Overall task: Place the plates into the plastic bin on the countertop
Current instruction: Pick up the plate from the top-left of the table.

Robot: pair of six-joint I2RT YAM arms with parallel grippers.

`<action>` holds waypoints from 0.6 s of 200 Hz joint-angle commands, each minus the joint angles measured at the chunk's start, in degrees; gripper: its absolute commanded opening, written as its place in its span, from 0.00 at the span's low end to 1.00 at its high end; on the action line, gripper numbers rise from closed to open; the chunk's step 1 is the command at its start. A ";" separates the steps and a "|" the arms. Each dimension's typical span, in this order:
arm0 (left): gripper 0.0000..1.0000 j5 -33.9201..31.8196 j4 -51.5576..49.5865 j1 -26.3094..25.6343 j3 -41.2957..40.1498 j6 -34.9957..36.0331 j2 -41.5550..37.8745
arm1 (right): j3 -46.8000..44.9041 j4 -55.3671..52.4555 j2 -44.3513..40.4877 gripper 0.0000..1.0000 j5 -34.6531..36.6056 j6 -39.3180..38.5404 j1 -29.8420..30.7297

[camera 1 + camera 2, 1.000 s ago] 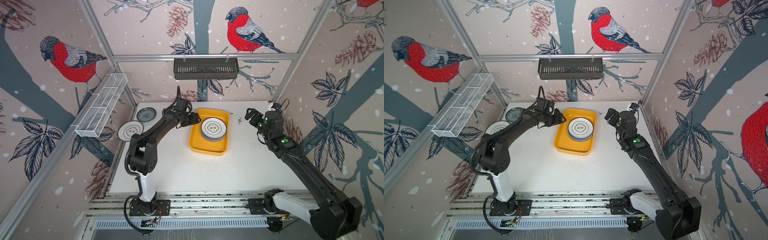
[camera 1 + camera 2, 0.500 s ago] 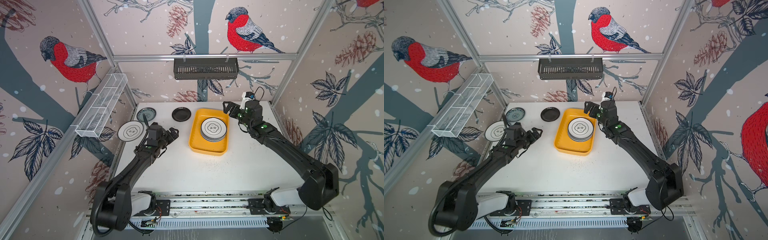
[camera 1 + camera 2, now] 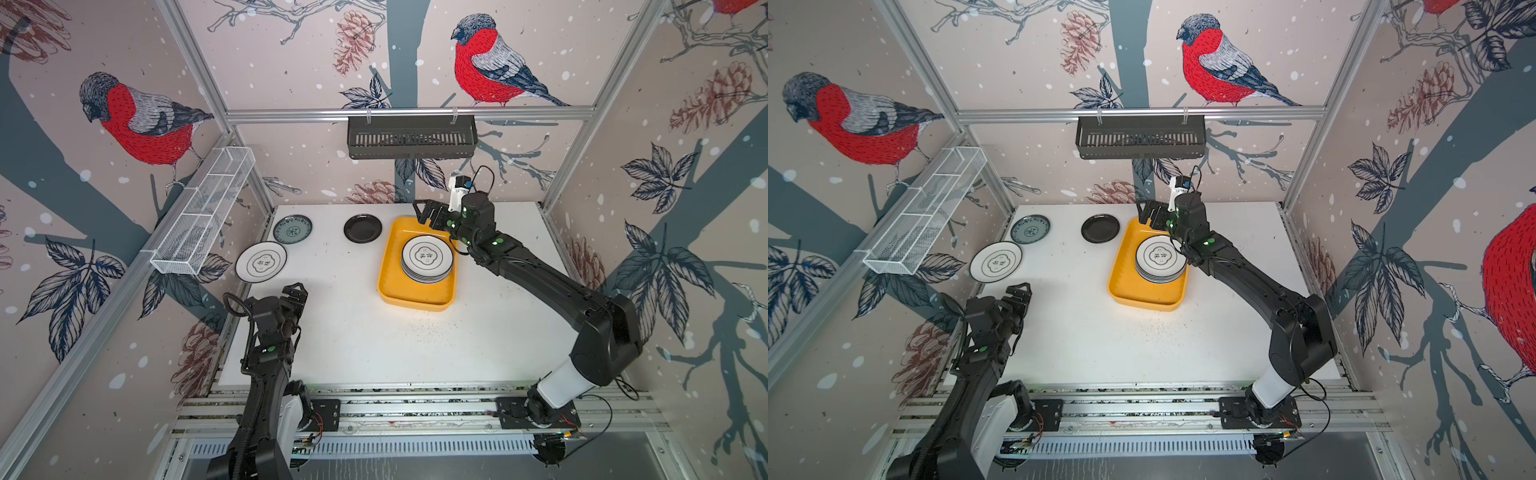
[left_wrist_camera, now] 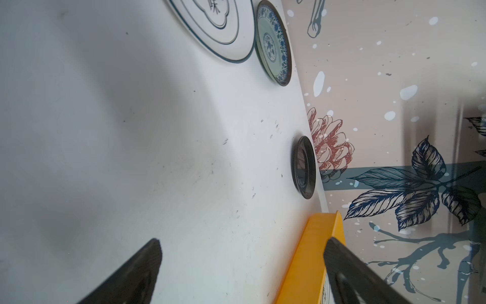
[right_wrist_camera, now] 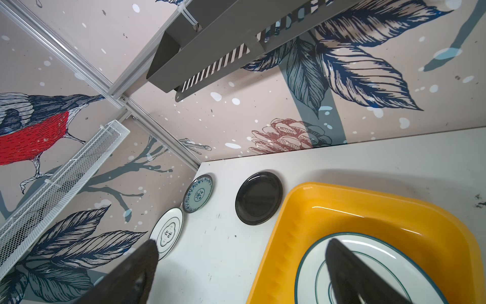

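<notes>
The yellow plastic bin (image 3: pixel 388 270) (image 3: pixel 1121 274) lies on the white countertop (image 3: pixel 374 340) and holds a stack of plates (image 3: pixel 427 257) (image 3: pixel 1160 257), the top one white with a flower outline. Three plates lie on the countertop: a small black plate (image 3: pixel 362 228) (image 5: pixel 259 201), a teal patterned plate (image 3: pixel 292 229) (image 4: pixel 273 44) and a white flower-outline plate (image 3: pixel 261 262) (image 4: pixel 218 26). My right gripper (image 3: pixel 424 210) (image 5: pixel 240 250) hangs open and empty over the bin's far left corner. At the front left my left gripper (image 3: pixel 296 291) (image 4: pixel 242 252) is open and empty, below the white plate.
A black slotted rack (image 3: pixel 411 137) hangs on the back rail above the bin. A white wire-mesh basket (image 3: pixel 203 212) is mounted along the left wall. Aluminium rails (image 3: pixel 415 405) edge the front of the table.
My left arm pulled back from the far end of the table to the front left, uncovering the black plate. My right arm swung left to the bin's far corner.
</notes>
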 commanded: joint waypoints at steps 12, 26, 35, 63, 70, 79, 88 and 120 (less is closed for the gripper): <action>0.96 10.58 13.55 6.33 -1.28 -2.34 5.70 | 1.06 3.34 1.09 1.00 -1.74 -0.03 0.16; 0.96 12.24 15.35 8.53 -0.45 -1.30 9.83 | 0.74 4.00 1.18 1.00 -2.16 0.06 0.25; 0.96 13.38 16.88 9.96 -0.10 -0.64 12.24 | 0.55 4.51 1.42 1.00 -2.81 -0.03 0.25; 0.94 16.13 22.52 13.75 1.31 -0.34 19.26 | 0.83 6.06 3.12 1.00 -8.26 -0.52 0.41; 0.94 16.72 24.15 14.70 1.49 -1.07 21.41 | 1.03 6.75 3.73 1.00 -10.03 -0.52 0.51; 0.93 17.56 26.83 15.88 1.59 -2.34 23.87 | 1.66 7.36 4.72 1.00 -12.53 -0.78 0.84; 0.93 18.02 29.52 17.05 1.63 -3.39 26.32 | 2.83 7.33 6.03 1.00 -14.42 -1.18 1.19; 0.91 20.60 34.09 19.88 4.33 -2.61 35.23 | 9.39 2.30 10.41 1.00 -15.41 -4.31 3.14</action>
